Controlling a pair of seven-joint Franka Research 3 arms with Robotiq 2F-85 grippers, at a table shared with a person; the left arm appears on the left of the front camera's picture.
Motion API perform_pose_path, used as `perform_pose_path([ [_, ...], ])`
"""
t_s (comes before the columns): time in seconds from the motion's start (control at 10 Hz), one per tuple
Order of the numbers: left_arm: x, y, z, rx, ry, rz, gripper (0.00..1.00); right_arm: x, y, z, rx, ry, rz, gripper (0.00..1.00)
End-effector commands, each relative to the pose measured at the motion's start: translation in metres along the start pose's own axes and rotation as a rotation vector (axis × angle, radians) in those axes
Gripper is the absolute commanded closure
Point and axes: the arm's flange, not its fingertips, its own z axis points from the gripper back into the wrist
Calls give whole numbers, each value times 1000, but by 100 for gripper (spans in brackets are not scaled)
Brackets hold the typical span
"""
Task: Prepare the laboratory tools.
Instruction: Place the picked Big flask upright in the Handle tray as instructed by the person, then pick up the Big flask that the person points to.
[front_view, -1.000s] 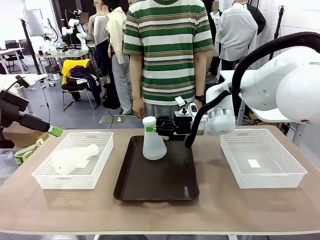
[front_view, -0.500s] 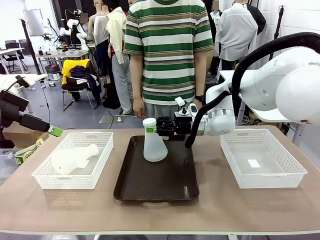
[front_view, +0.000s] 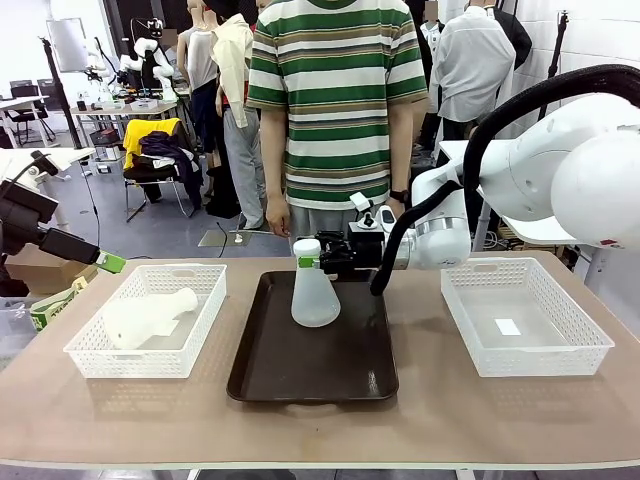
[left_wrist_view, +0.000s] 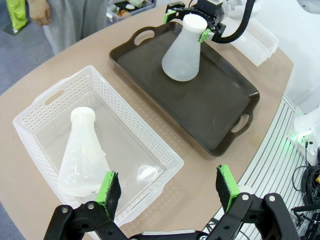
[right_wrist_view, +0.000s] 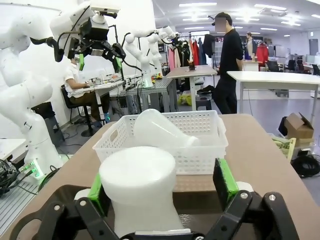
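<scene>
Right gripper: your right gripper (right_wrist_view: 160, 186) sat level at the neck of the standing flask (front_view: 315, 298). Its fingers were spread, one green pad on each side of the neck, with a gap showing at one pad. It gripped nothing.
Left gripper: your left gripper (left_wrist_view: 167, 185) hung off the left end of the table (front_view: 430, 420), fingers spread wide, nothing between them.
First flask: the standing flask was upright on the far part of the dark brown tray (front_view: 310, 375), mid-table.
Second flask: the lying flask (front_view: 148, 318) rested on its side in the left white basket (front_view: 90, 358), neck toward the tray.
Other side: the right basket (front_view: 592, 345) held a small white slip (front_view: 508, 327).
Far side: the person (front_view: 335, 100) stood behind the tray in a striped shirt.
</scene>
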Motion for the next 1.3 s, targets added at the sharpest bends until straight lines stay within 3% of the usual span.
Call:
perform_pose_path([
  [0.0,-1,4,0,-18,-15,-17,0,0,-6,-1,14,26,-12,0],
  [0.4,-1,4,0,-18,-15,-17,0,3,-7,1,22,58,-52,0],
  [0.5,-1,4,0,-18,-15,-17,0,-2,0,2,6,14,-1,0],
  [1.2,-1,4,0,-18,-15,-17,0,-2,0,2,6,14,-1,0],
])
